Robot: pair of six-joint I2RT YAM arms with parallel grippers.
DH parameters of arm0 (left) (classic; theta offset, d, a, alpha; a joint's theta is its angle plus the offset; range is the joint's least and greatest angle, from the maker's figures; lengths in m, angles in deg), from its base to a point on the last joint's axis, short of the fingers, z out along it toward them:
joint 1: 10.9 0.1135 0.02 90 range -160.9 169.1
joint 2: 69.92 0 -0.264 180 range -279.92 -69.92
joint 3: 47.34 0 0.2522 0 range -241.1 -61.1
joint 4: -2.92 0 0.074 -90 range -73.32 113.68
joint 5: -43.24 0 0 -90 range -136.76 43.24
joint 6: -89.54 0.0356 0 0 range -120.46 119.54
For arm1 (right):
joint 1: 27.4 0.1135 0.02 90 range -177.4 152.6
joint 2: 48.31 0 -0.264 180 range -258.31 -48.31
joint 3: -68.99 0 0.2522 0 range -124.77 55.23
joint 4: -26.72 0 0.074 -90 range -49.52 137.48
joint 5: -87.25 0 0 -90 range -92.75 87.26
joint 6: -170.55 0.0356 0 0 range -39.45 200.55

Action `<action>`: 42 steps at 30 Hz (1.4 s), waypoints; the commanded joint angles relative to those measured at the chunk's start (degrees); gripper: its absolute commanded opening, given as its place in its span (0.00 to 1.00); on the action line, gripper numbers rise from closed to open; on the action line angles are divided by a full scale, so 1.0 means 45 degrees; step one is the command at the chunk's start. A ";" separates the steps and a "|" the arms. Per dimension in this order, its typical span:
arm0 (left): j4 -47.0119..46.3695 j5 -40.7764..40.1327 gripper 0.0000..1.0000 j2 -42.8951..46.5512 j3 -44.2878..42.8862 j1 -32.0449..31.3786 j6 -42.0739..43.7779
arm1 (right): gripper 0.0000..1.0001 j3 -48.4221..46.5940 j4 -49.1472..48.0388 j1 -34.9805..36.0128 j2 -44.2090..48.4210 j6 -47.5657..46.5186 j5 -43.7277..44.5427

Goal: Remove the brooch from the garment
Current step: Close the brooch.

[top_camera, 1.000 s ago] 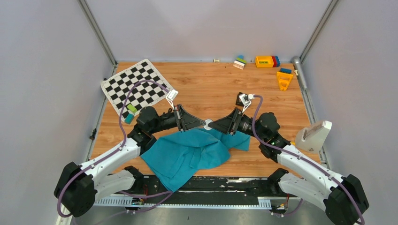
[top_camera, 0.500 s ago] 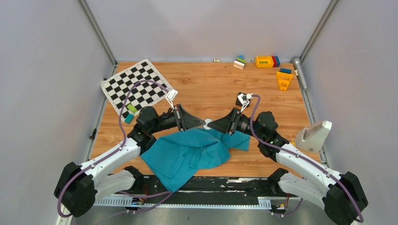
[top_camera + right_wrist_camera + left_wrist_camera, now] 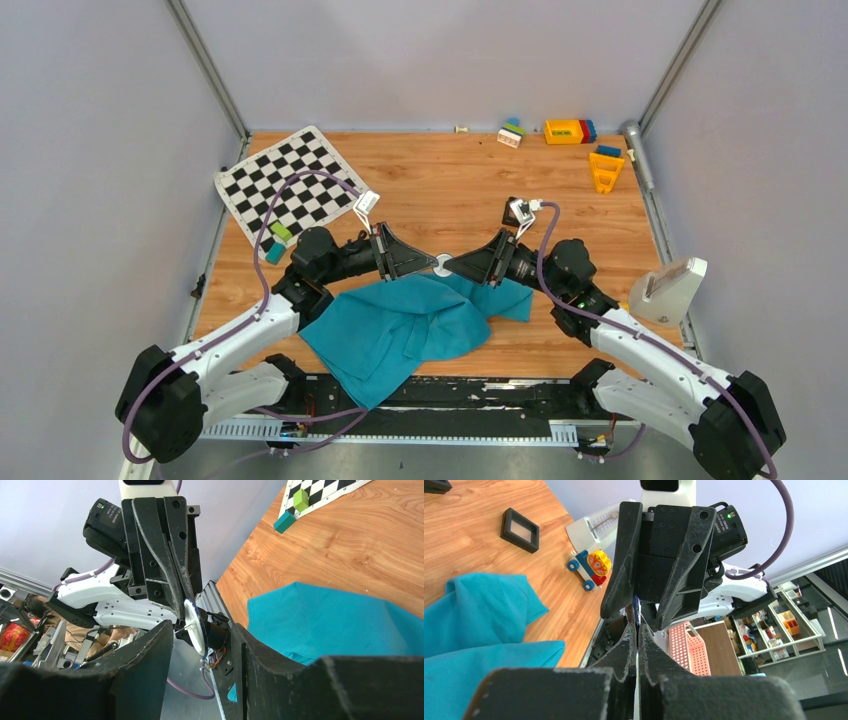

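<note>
The teal garment (image 3: 410, 325) lies slack on the table beneath both wrists, and neither arm has hold of it. The left gripper (image 3: 432, 263) has its fingers pressed together on the brooch (image 3: 194, 625), holding it out past its own tips and high above the cloth. From where I stand the brooch looks already clear of the fabric, though I can't tell whether its pin catches a thread. The right gripper (image 3: 452, 267) comes nose to nose with the left one, jaws apart, one finger on each side of the disc and, as far as I can see, touching neither face. I'd call this the hand-over or the final pull-away. The next move wants the right jaws to close squarely on the flat faces without knocking the brooch from the pinch. The little white disc stands on edge, in line with the left fingers' seam. A thin pin seems to stick sideways from one face, and that would be its only long axis.
</note>
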 commanded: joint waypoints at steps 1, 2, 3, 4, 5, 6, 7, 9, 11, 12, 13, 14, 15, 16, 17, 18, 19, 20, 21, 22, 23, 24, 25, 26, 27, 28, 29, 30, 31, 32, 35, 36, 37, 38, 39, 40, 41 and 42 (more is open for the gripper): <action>-0.0618 0.0168 0.00 -0.0003 -0.0053 -0.0013 -0.0045 | 0.48 -0.0495 -0.0462 -0.0003 0.0272 0.0101 0.0327; -0.0621 0.0154 0.00 -0.0001 -0.0062 -0.0009 -0.0059 | 0.48 -0.0505 -0.0490 -0.0003 0.0235 0.0144 0.0329; -0.0631 0.0161 0.00 -0.0013 -0.0063 -0.0012 -0.0074 | 0.48 -0.0541 -0.0506 -0.0003 0.0179 0.0159 0.0352; -0.0648 0.0181 0.00 -0.0016 -0.0064 -0.0018 -0.0071 | 0.48 -0.0611 -0.0452 -0.0003 0.0089 0.0175 0.0335; -0.0645 0.0185 0.00 -0.0017 -0.0064 -0.0033 -0.0070 | 0.47 -0.0688 -0.0362 -0.0003 -0.0015 0.0175 0.0326; -0.0647 0.0182 0.00 -0.0017 -0.0064 -0.0039 -0.0085 | 0.47 -0.0766 -0.0290 -0.0005 -0.0111 0.0189 0.0312; -0.0654 0.0176 0.00 -0.0008 -0.0055 -0.0024 -0.0088 | 0.47 -0.0813 -0.0266 -0.0003 -0.0219 0.0201 0.0286; -0.0652 0.0177 0.00 0.0001 -0.0061 -0.0032 -0.0084 | 0.45 -0.0844 -0.0276 -0.0012 -0.0357 0.0255 0.0226; -0.0647 0.0179 0.00 0.0002 -0.0064 -0.0031 -0.0086 | 0.44 -0.0847 -0.0224 -0.0003 -0.0420 0.0244 0.0203; -0.0652 0.0176 0.00 0.0012 -0.0064 -0.0027 -0.0078 | 0.43 -0.0832 -0.0204 -0.0003 -0.0426 0.0225 0.0184; -0.0647 0.0182 0.00 0.0007 -0.0064 -0.0036 -0.0087 | 0.42 -0.0801 -0.0185 -0.0008 -0.0414 0.0213 0.0197; -0.0652 0.0187 0.00 0.0008 -0.0064 -0.0028 -0.0088 | 0.41 -0.0766 -0.0180 -0.0003 -0.0391 0.0202 0.0211; -0.0656 0.0168 0.00 0.0005 -0.0079 -0.0027 -0.0104 | 0.40 -0.0725 -0.0179 -0.0003 -0.0361 0.0198 0.0210; -0.0669 0.0168 0.00 -0.0002 -0.0081 -0.0026 -0.0106 | 0.40 -0.0663 -0.0218 -0.0008 -0.0335 0.0200 0.0215; -0.0684 0.0159 0.00 -0.0010 -0.0083 -0.0025 -0.0147 | 0.40 -0.0612 -0.0250 -0.0008 -0.0315 0.0202 0.0230; -0.0706 0.0122 0.00 -0.0026 -0.0093 -0.0020 -0.0167 | 0.40 -0.0581 -0.0271 -0.0003 -0.0310 0.0193 0.0242; -0.0742 0.0097 0.00 -0.0031 -0.0086 -0.0013 -0.0250 | 0.39 -0.0529 -0.0291 -0.0005 -0.0315 0.0192 0.0250; -0.0837 0.0058 0.00 -0.0055 -0.0085 -0.0022 -0.0326 | 0.39 -0.0507 -0.0320 -0.0003 -0.0310 0.0194 0.0269; -0.1042 -0.0020 0.00 -0.0066 -0.0030 -0.0024 -0.0515 | 0.39 -0.0499 -0.0348 -0.0003 -0.0324 0.0194 0.0288; -0.1183 -0.0082 0.00 -0.0103 0.0011 -0.0025 -0.0644 | 0.39 -0.0491 -0.0364 -0.0003 -0.0348 0.0182 0.0327; -0.1577 -0.0211 0.00 -0.0138 0.0150 -0.0025 -0.0931 | 0.39 -0.0490 -0.0388 -0.0003 -0.0360 0.0168 0.0344; -0.1773 -0.0305 0.00 -0.0180 0.0228 -0.0045 -0.1116 | 0.38 -0.0483 -0.0388 -0.0003 -0.0389 0.0179 0.0424; -0.2184 -0.0497 0.00 -0.0216 0.0385 -0.0059 -0.1454 | 0.37 -0.0504 -0.0391 -0.0003 -0.0402 0.0148 0.0510; -0.2360 -0.0574 0.00 -0.0267 0.0453 -0.0052 -0.1764 | 0.36 -0.0506 -0.0393 -0.0003 -0.0423 0.0130 0.0572; -0.2619 -0.0720 0.00 -0.0310 0.0558 -0.0047 -0.1903 | 0.35 -0.0497 -0.0384 -0.0003 -0.0453 0.0101 0.0624; -0.2733 -0.0784 0.00 -0.0330 0.0589 -0.0055 -0.2115 | 0.34 -0.0505 -0.0395 -0.0003 -0.0474 0.0043 0.0669; -0.2907 -0.0929 0.00 -0.0369 0.0651 -0.0047 -0.2206 | 0.34 -0.0502 -0.0377 0.0007 -0.0481 -0.0035 0.0763; -0.2966 -0.0986 0.00 -0.0369 0.0695 -0.0046 -0.2406 | 0.33 -0.0491 -0.0306 0.0016 -0.0487 -0.0100 0.0950; -0.3078 -0.1116 0.00 -0.0399 0.0716 -0.0045 -0.2507 | 0.33 -0.0473 -0.0280 0.0027 -0.0485 -0.0172 0.1066; -0.3139 -0.1196 0.00 -0.0413 0.0765 -0.0055 -0.2720 | 0.33 -0.0414 -0.0292 0.0067 -0.0487 -0.0266 0.1191; -0.3563 -0.1492 0.00 -0.0444 0.0885 -0.0058 -0.3068 | 0.33 -0.0347 -0.0329 0.0210 -0.0519 -0.0565 0.1527; -0.3635 -0.1541 0.00 -0.0446 0.0930 -0.0061 -0.3168 | 0.33 -0.0348 -0.0325 0.0271 -0.0538 -0.0675 0.1624; -0.3714 -0.1626 0.00 -0.0447 0.0950 -0.0049 -0.3211 | 0.33 -0.0345 -0.0302 0.0327 -0.0570 -0.0757 0.1751; -0.3763 -0.1686 0.00 -0.0447 0.0975 -0.0057 -0.3267 | 0.33 -0.0350 -0.0287 0.0371 -0.0596 -0.0864 0.1840; -0.3784 -0.1755 0.00 -0.0447 0.0993 -0.0048 -0.3299 | 0.33 -0.0372 -0.0251 0.0427 -0.0628 -0.0985 0.1922; -0.3868 -0.1841 0.00 -0.0447 0.1015 -0.0046 -0.3377 | 0.33 -0.0387 -0.0178 0.0476 -0.0664 -0.1076 0.2047; -0.3915 -0.1871 0.00 -0.0457 0.1032 -0.0045 -0.3413 | 0.33 -0.0397 -0.0125 0.0523 -0.0693 -0.1161 0.2148; -0.4038 -0.1943 0.00 -0.0462 0.1069 -0.0045 -0.3508 | 0.33 -0.0415 -0.0101 0.0581 -0.0714 -0.1271 0.2225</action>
